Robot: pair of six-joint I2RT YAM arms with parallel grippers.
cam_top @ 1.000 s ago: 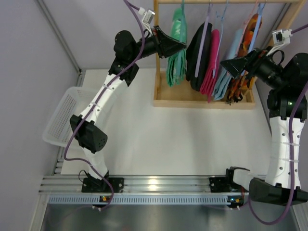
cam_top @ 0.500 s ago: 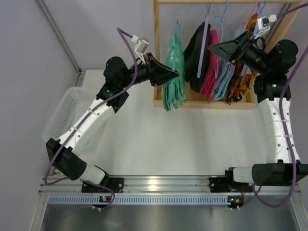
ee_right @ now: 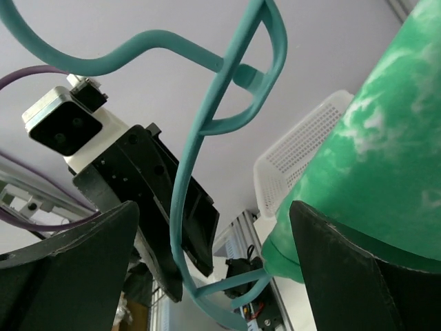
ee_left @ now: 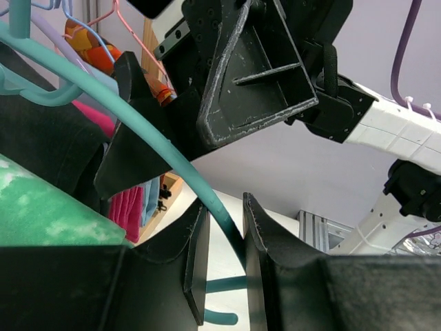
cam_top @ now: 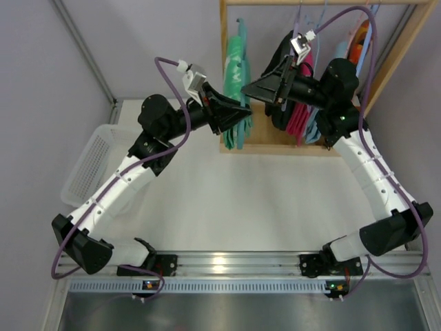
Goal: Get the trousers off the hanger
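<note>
Left wrist: left gripper (ee_left: 224, 238) clamped on teal hanger (ee_left: 172, 162)
Right gripper (ee_right: 207, 262): jaws apart beside hanger's mint-green trousers (ee_right: 365, 158)
Next: probably pinch trousers, pull off hanger

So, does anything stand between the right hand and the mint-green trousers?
Nothing foreign that I can see. The open right hand is close beside the mint-green trousers; only their own teal hanger crosses the gap between its fingers, and the left hand grips that hanger.

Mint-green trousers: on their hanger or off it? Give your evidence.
On: the right wrist view shows the mint-green trousers draped on the teal hanger.
</note>
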